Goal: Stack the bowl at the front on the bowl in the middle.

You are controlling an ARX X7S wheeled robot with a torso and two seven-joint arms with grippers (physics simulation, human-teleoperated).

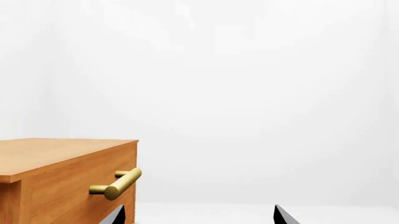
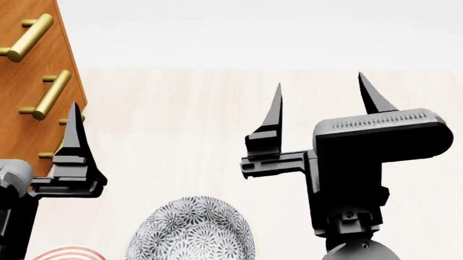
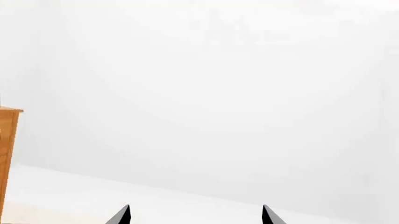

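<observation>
A grey bowl with a floral pattern [image 2: 192, 230] lies on the pale table at the head view's lower edge. Beside it, at the lower left corner, only the rim of a red-ringed bowl [image 2: 69, 253] shows. I cannot tell from these views which is the front bowl and which the middle one. My right gripper [image 2: 320, 89] is raised to the right of the grey bowl, open and empty, its tips [image 3: 195, 215] pointing at a blank wall. My left gripper [image 1: 199, 215] is open too, with one of its fingers [image 2: 75, 135] showing close to the wooden cabinet.
A wooden drawer cabinet [image 2: 29, 70] with brass bar handles [image 1: 118, 183] stands at the left, close to my left gripper. The pale table top [image 2: 181, 119] stretches ahead to a white wall.
</observation>
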